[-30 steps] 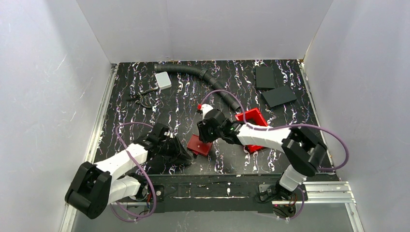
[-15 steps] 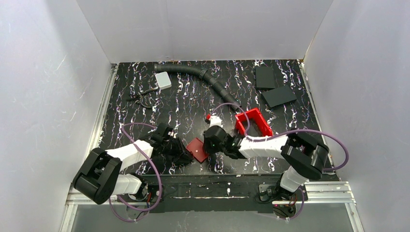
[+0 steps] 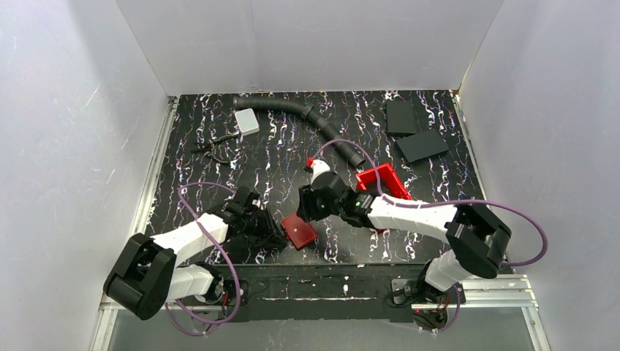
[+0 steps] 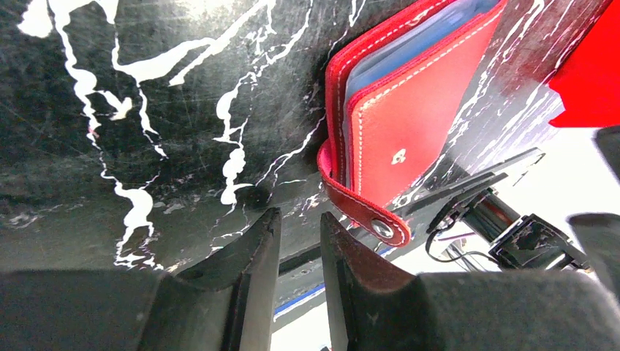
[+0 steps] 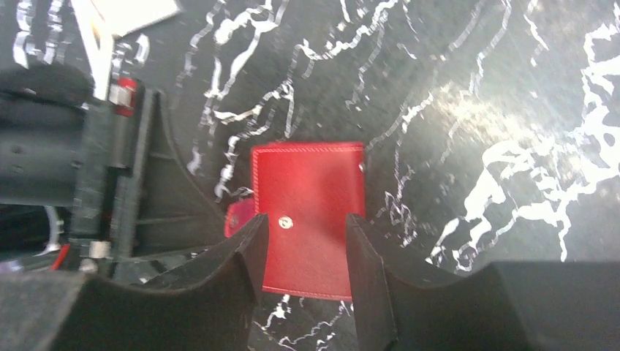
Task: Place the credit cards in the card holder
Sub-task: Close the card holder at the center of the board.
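Presently, the bench carries a corrugated hose running from its far-left corner toward the centre. A red bin sits right of centre, partly under the right arm. Two black slabs lie by the far-right corner.

The right gripper hovers above the card holder, jaws parted and empty. The left gripper sits low at the holder's left, jaws narrowly parted and empty.

The card holder lies folded by the near edge, slightly left of centre. Pale blue layers show between its covers; card or sleeve cannot be told. Its clasp tab hangs unfastened, just beyond the left fingertips.
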Robot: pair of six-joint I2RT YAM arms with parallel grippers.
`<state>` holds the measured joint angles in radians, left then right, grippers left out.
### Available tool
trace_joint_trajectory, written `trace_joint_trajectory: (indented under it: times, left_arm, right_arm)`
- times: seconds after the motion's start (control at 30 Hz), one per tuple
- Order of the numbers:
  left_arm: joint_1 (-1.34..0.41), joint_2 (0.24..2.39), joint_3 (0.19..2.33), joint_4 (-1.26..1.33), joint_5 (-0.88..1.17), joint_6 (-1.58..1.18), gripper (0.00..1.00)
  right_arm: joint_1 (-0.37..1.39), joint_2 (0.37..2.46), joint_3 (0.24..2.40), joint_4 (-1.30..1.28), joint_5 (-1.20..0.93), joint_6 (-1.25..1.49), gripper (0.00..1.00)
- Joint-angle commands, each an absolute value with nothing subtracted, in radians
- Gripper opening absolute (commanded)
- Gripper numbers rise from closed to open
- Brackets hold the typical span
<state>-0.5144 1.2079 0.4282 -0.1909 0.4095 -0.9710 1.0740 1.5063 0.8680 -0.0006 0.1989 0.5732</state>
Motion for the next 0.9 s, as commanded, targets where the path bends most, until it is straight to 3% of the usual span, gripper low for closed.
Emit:
trace_joint_trajectory:
  times: [0.0,0.23,0.4,0.53,0.8,0.87]
  left_arm:
    - [-0.518,1.188,0.436,-0.236,0.391,-0.942,0.25]
    - [-0.519,1.193,0.427,-0.218,0.400,-0.945,0.25]
    - [-0.518,1.192,0.422,-0.207,0.405,-0.950,0.24]
    - [-0.518,1.184,0.414,-0.204,0.405,-0.951,0.24]
    - [-0.518,1.176,0.410,-0.206,0.403,-0.952,0.23]
    - [-0.519,1.174,0.410,-0.204,0.405,-0.953,0.23]
  right_arm:
    - [1.002,1.551,0.965,-0.045,-0.110,0.530,0.52]
    - [1.003,1.687,0.987,0.097,-0.301,0.641,0.48]
    - [1.086,1.721,1.075,-0.036,-0.135,0.599,0.40]
    - [1.101,1.749,1.099,-0.052,-0.118,0.589,0.31]
    - [1.103,1.751,1.100,-0.080,-0.084,0.581,0.30]
    - [1.103,1.747,1.097,-0.076,-0.081,0.583,0.23]
